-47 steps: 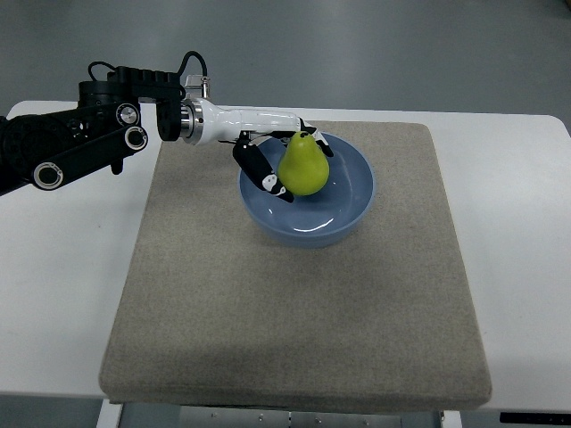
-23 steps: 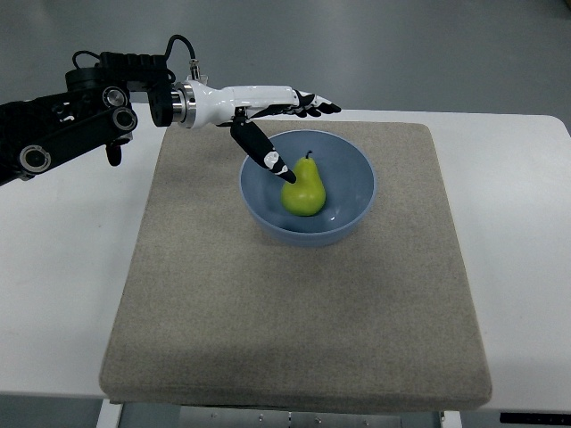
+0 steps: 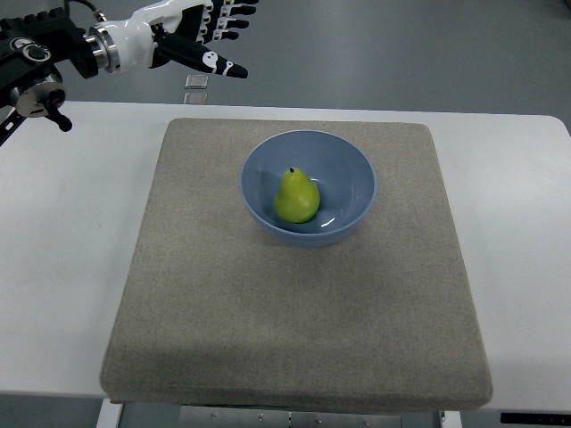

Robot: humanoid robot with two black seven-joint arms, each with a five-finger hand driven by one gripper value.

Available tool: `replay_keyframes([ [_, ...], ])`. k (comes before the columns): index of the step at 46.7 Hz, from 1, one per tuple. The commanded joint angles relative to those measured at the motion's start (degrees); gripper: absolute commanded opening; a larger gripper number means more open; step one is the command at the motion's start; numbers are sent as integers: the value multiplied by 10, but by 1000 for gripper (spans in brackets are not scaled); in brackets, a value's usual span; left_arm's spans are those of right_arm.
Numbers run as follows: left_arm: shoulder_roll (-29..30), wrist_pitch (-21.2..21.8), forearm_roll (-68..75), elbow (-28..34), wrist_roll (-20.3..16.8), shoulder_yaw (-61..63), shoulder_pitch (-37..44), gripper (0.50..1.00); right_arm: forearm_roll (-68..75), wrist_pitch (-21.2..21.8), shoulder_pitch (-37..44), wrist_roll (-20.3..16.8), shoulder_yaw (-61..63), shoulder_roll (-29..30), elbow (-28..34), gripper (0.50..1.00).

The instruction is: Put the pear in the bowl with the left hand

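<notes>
A green pear [image 3: 295, 197] stands upright inside the blue bowl [image 3: 355, 175], which sits on the grey mat toward its far middle. My left hand [image 3: 217, 37] is raised at the top left of the view, well away from the bowl, with its white and black fingers spread and nothing in them. Its dark arm comes in from the left edge. No right arm shows.
The grey mat [image 3: 294, 303] covers most of the white table [image 3: 62, 267]. A small pale square [image 3: 197, 83] lies on the floor beyond the table's far edge, below my hand.
The hand let go of the pear, which now rests in the bowl. The left hand has lifted and pulled back to the upper left, fingers spread.
</notes>
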Motion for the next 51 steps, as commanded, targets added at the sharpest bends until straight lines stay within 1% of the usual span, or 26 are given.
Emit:
replay_keyframes([
  [1, 0, 0, -57, 34, 0, 1, 12, 996, -1, 0, 0, 1, 0, 0, 0, 926],
  [5, -3, -3, -117, 67, 0, 2, 26, 996, 0, 0, 1, 1, 0, 0, 0, 926],
  [10, -5, -16, -172, 90, 0, 2, 41, 996, -1, 0, 1, 0, 0, 0, 0, 926],
  [15, -5, -29, -212, 99, 1, 1, 57, 996, 0, 0, 0, 0, 0, 0, 0, 926],
  [28, -8, -38, -287, 99, 3, 1, 104, 996, -1, 0, 0, 1, -1, 0, 0, 926],
  [33, -8, -55, -323, 99, 29, 1, 117, 996, 0, 1, 1, 1, 0, 0, 0, 926],
  [40, -7, -62, -373, 100, 64, 1, 125, 996, -1, 7, 0, 0, 0, 0, 4, 926],
  [44, -6, -74, -377, 100, 66, -3, 125, 996, -1, 7, 0, 1, 0, 0, 5, 926],
  [51, -5, -112, -377, 100, 68, -26, 139, 996, 3, 4, 0, 1, 3, 0, 6, 926],
])
